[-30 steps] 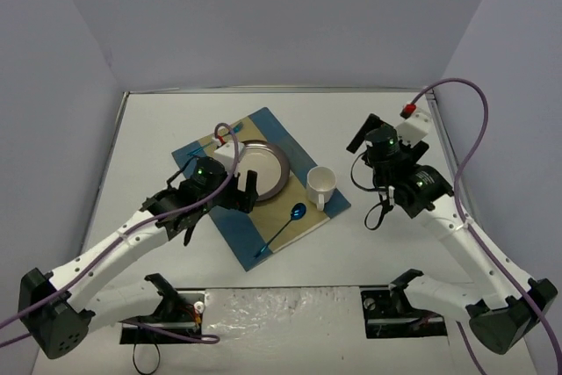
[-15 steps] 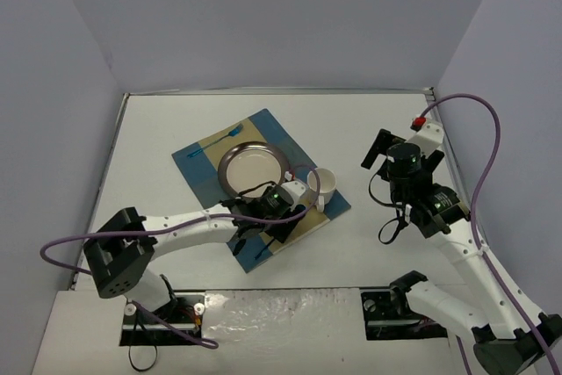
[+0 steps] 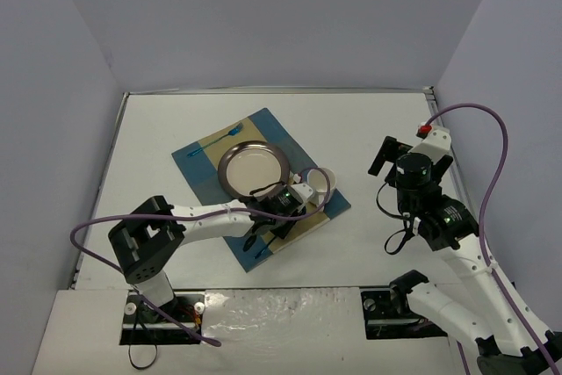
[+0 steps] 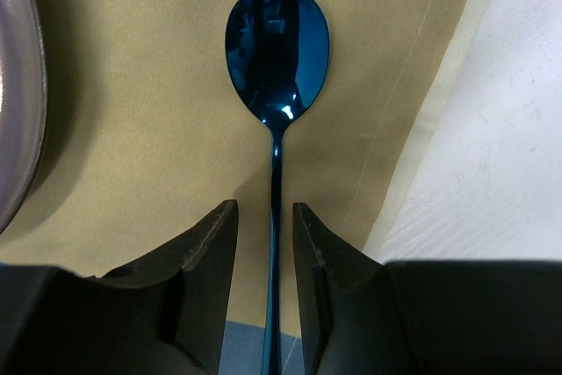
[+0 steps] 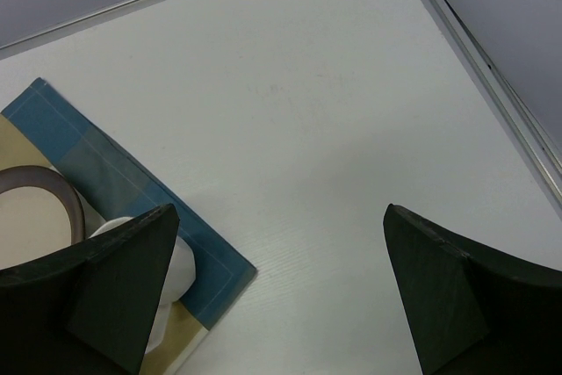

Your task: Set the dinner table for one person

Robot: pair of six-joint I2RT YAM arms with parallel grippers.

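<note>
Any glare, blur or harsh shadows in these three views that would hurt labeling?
Left wrist: sharp, small glare spots on the spoon bowl, left fingers near-black with little detail. Right wrist: right fingers dark and soft-edged, table evenly lit. Top external: even light, soft shadows, no glare.

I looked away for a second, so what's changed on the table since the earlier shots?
The left hand swung from the plate's left across to the spoon; its open fingers now straddle the handle, nothing gripped. The right hand drew back slightly, open. Plate, cup, fork, mat unmoved.
</note>
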